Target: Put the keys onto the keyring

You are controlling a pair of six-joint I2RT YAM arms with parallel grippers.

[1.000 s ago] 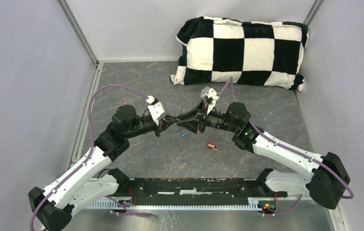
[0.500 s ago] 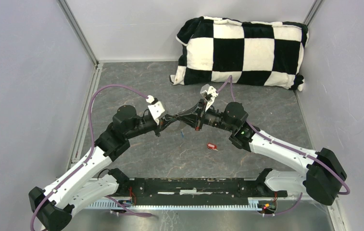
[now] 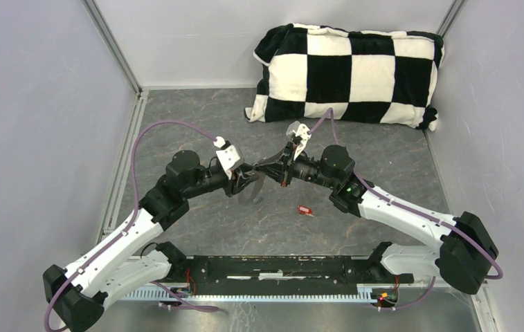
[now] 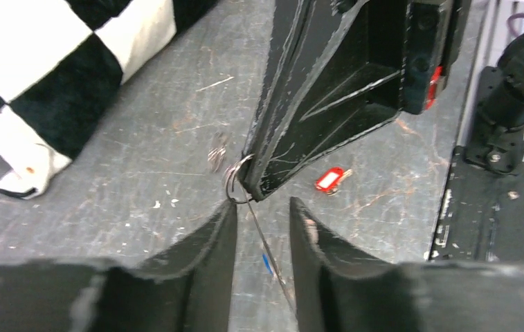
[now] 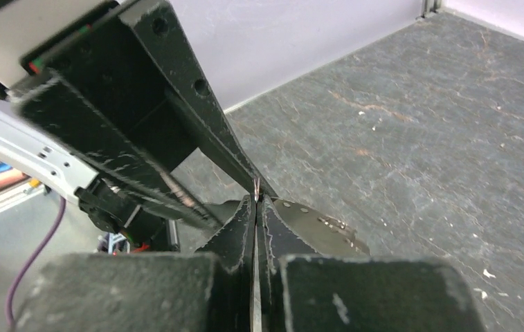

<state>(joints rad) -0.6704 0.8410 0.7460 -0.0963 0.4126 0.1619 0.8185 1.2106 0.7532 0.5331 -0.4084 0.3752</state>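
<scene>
My right gripper (image 5: 255, 200) is shut on the keyring (image 5: 318, 234), a grey oval band with beaded edging that hangs from its tips. In the left wrist view the right fingertips (image 4: 259, 185) pinch a small metal ring, and the keyring (image 4: 267, 242) runs down edge-on through the gap of my left gripper (image 4: 262, 204), which is open. A blue key (image 4: 266, 264) shows beside the band; whether it hangs on it or lies on the table I cannot tell. The red key (image 3: 304, 210) (image 4: 329, 180) lies loose on the table. From above, both grippers (image 3: 248, 181) (image 3: 262, 167) meet mid-table.
A black-and-white checkered pillow (image 3: 347, 72) lies at the back right, its corner also in the left wrist view (image 4: 58, 69). The black base rail (image 3: 279, 266) runs along the near edge. Grey walls close the left, right and back sides.
My left gripper's jaws have parted, letting go of the keyring. The right gripper now holds the loop alone. The red key has not moved.
</scene>
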